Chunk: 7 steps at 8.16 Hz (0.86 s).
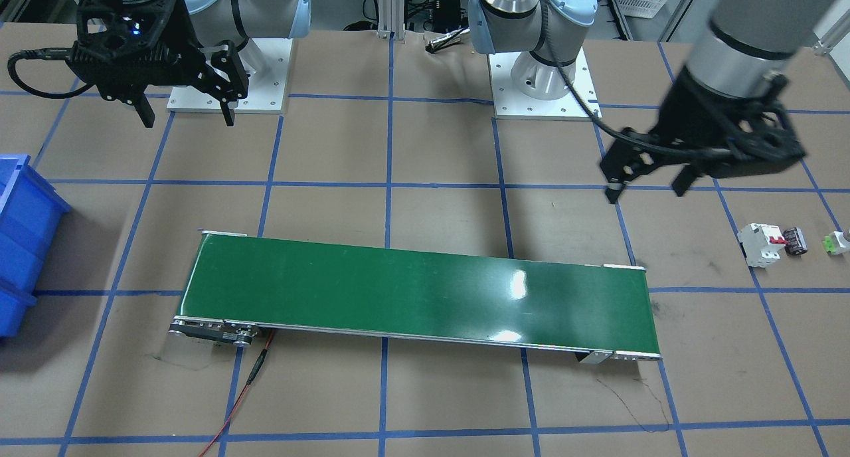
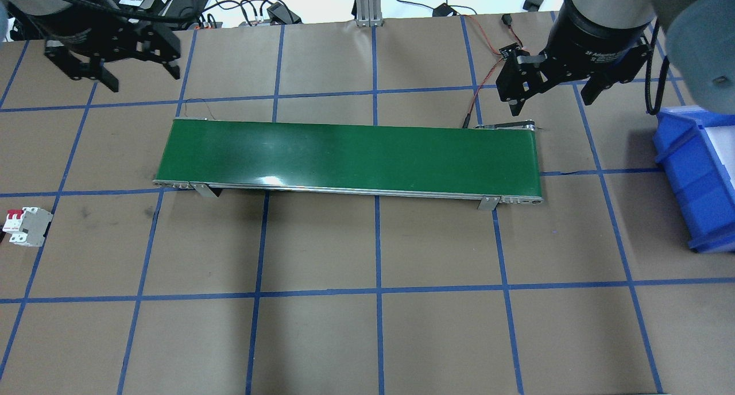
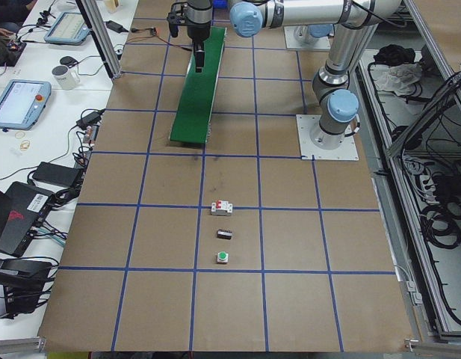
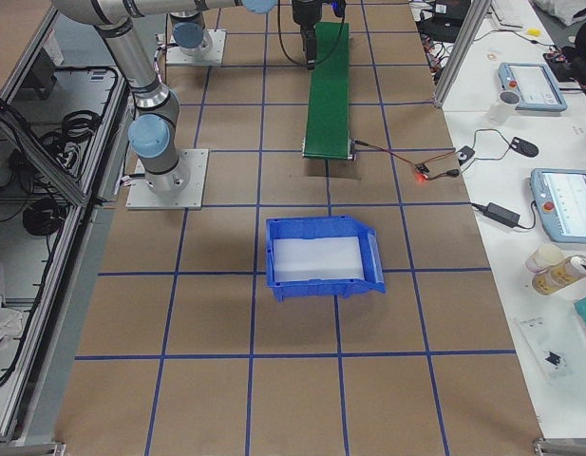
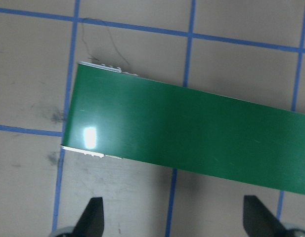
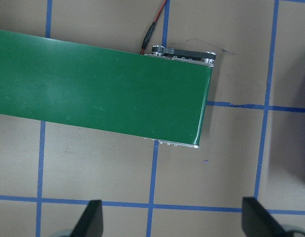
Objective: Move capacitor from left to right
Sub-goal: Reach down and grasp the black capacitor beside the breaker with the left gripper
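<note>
The left jaws hang spread above the table [image 1: 451,145], capacitor [image 1: 795,240] beside breaker [image 1: 761,244].

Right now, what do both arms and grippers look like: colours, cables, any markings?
The left arm and right arm are silver-grey tubes with pale blue joint caps. The left gripper and right gripper are black, open-framed, two-fingered. A black cable loops off each wrist. The right wrist carries a blue light and white lettering, too small to read.
</note>
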{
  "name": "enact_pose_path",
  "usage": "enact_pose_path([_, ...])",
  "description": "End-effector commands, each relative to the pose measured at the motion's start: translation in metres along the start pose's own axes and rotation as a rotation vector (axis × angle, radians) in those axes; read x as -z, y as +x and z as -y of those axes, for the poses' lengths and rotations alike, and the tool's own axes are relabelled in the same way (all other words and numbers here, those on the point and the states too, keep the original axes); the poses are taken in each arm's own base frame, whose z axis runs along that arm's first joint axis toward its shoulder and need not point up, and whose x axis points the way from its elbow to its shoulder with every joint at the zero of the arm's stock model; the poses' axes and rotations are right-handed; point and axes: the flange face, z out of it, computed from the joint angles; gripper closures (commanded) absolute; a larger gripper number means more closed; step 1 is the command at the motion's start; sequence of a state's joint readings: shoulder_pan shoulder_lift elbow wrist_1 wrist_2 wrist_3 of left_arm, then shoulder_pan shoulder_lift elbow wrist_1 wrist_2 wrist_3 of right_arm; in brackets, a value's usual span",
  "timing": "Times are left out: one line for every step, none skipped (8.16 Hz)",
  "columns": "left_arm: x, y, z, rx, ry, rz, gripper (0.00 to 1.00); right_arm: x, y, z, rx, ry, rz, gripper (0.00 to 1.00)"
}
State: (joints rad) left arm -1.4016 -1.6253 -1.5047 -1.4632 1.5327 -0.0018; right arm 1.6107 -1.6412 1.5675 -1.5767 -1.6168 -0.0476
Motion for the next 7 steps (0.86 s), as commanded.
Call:
enact_pose_path([-0.006,-0.114,0.021,-0.009,-0.007,0.018,0.0,0.0,0.0,0.0,0.0,0.0,0.0,0.0])
enact_pose_path([-0.015,-0.148,0.025,-0.06,-0.025,0.019,0.0,0.0,0.0,0.0,0.0,0.0,0.0,0.0])
enact_pose_path([-0.025,-0.206,0.028,-0.06,-0.042,0.024,0.0,0.0,0.0,0.0,0.0,-0.001,0.0,0.0])
enact_pose_path([-0.038,-0.264,0.027,-0.091,-0.06,0.022,0.0,0.0,0.0,0.0,0.0,-0.001,0.0,0.0])
enact_pose_path([-0.054,-0.314,0.025,-0.151,-0.064,0.023,0.0,0.0,0.0,0.0,0.0,-0.001,0.0,0.0])
enact_pose_path([-0.076,-0.361,0.028,-0.179,-0.053,0.035,0.0,0.0,0.0,0.0,0.0,-0.003,-0.001,0.0])
enact_pose_path([-0.108,-0.406,0.032,-0.197,-0.042,0.048,0.0,0.0,0.0,-0.001,0.0,-0.002,-0.001,0.0])
